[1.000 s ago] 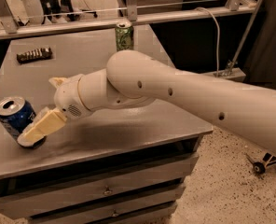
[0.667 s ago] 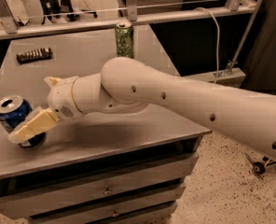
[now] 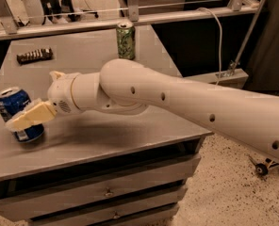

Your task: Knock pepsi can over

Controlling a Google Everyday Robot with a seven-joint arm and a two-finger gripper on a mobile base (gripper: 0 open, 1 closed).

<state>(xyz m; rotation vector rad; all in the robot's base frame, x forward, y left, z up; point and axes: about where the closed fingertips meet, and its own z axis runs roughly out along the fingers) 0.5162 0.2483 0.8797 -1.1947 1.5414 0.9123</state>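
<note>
Two cans: pincer [image 3: 22, 119], grip unclear, touches tilted pepsi can [image 3: 12, 102]; green can [image 3: 126, 41], dark bar [image 3: 34, 55] well behind.

No word, brand or number can be read anywhere. The pepsi can [image 3: 11, 105], near the left edge of the desk [image 3: 17, 79], shows only blue with blurred white marks. The green can [image 3: 126, 41] at the far side carries pale markings too blurred to read. The gripper [image 3: 32, 115] lies across the pepsi can's front.

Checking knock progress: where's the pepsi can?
Camera view: pepsi can tilts at the table's left front edge, gripper lying across it; green can stands behind.
</note>
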